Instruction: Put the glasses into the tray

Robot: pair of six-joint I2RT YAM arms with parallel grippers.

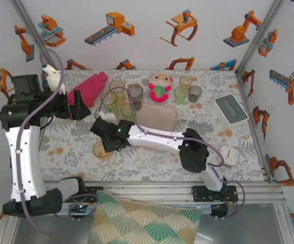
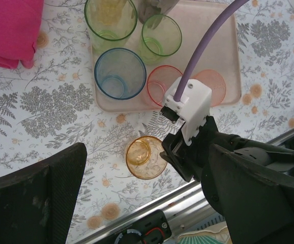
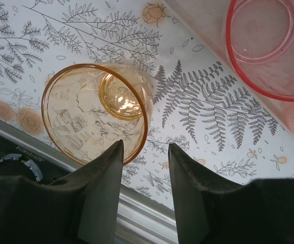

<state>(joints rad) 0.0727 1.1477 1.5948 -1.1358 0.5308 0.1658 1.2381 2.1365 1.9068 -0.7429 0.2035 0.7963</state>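
Up top, the amber glass (image 1: pixel 102 151) stands on the table (image 1: pixel 65 147), near and left of the tray (image 1: pixel 162 116), just by the right gripper (image 1: pixel 104 144). From the left wrist, it looks thin, light and slippery, so pinch its rim gently. Close up, the jaws are half apart, holding nothing, with the rim right by one finger (image 3: pixel 104 193).
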